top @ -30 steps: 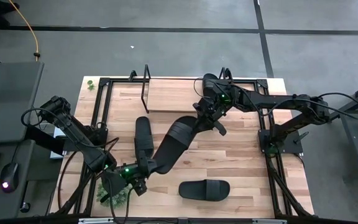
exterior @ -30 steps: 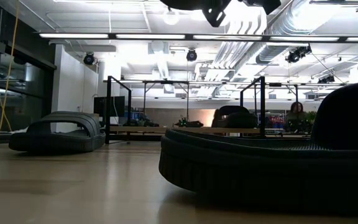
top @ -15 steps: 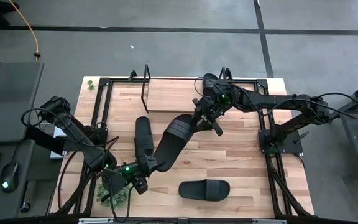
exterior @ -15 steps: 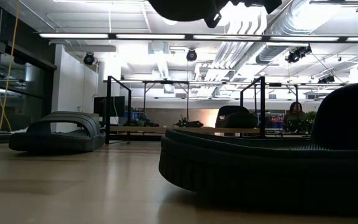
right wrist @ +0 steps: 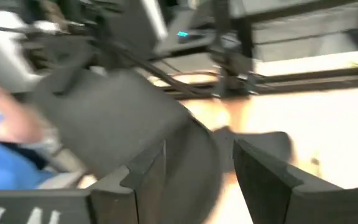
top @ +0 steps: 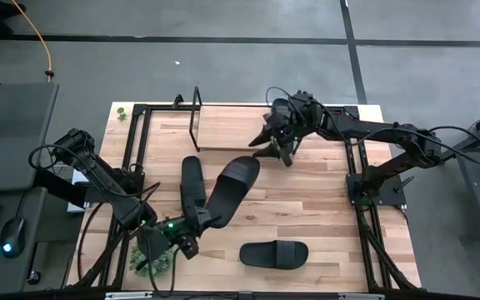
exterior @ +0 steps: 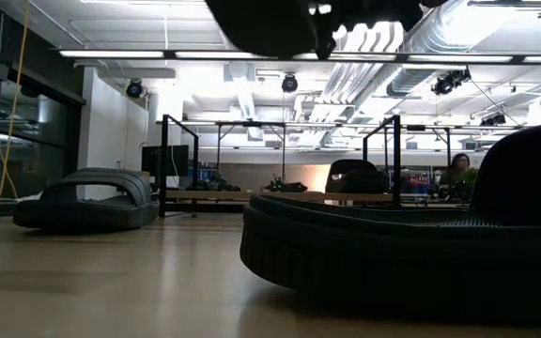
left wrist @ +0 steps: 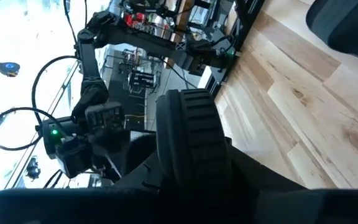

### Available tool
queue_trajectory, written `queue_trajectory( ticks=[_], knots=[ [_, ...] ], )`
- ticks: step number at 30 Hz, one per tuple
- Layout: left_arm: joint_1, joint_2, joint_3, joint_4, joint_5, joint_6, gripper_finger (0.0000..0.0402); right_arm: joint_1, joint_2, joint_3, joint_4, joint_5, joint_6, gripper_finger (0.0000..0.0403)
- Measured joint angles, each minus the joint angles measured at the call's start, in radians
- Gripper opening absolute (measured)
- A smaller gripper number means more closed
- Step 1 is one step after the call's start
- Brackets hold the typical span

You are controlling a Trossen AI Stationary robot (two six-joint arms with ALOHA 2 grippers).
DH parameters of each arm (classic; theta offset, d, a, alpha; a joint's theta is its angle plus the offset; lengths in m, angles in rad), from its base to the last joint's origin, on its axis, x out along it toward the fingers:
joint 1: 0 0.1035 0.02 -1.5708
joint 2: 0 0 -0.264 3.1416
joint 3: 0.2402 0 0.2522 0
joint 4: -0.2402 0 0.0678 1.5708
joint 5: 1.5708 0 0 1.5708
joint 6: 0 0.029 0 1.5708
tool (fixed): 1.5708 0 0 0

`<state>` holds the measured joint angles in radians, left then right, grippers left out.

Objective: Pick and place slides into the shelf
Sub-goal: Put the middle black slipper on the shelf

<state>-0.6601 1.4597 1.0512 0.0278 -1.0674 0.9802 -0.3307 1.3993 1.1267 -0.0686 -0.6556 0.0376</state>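
Observation:
One black slide slants across the table's middle, and its sole's grooved edge stands in the middle of the left wrist view. My left gripper is at its near end. My right gripper hangs open by the front edge of the shelf's wooden board, just beyond the slide's far end; its fingers stand apart. Two more slides lie flat on their soles: one left of the held one, one near the front edge. My left gripper holds the slide by its near end, coming level from the table's near left, along the slide's length. The gripper itself hides the place of contact. The slide slants toward the far right; whether its far end touches the table I cannot tell.
Black metal frames run along the table's left and right sides, and the shelf's wire end frame stands at the board's left end. A green plant lies by the left arm. A person sits in the room behind.
My right gripper has opened, let go of the slide's far end and drawn back toward the far edge, up to the shelf board. The slide's far end has swung slightly toward the table's left, while its near end has stayed at my left gripper.

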Motion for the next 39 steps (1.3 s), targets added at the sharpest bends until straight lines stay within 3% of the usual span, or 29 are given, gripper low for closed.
queue_trajectory(
  ticks=[7,13,24,30,39],
  knots=[
    [0.009,0.000,0.000,-0.015,-0.030,-0.018,0.0059,-0.031,-0.018,0.001,-0.201,0.258,-0.161,0.0179],
    [0.085,0.000,0.000,-0.089,-0.056,-0.104,0.0077,-0.028,-0.048,0.001,-0.385,0.521,-0.169,0.0179],
    [0.251,0.054,0.000,-0.096,0.012,-0.121,0.0086,0.039,-0.141,0.001,-0.561,0.744,-0.119,0.0179],
    [0.310,0.066,0.000,-0.095,0.075,-0.123,0.0087,0.144,-0.213,0.001,-0.653,0.853,0.025,0.0179],
    [0.391,0.066,0.000,-0.070,0.194,-0.121,0.0087,0.339,-0.243,0.001,-0.629,0.938,0.172,0.0179]
  ],
)
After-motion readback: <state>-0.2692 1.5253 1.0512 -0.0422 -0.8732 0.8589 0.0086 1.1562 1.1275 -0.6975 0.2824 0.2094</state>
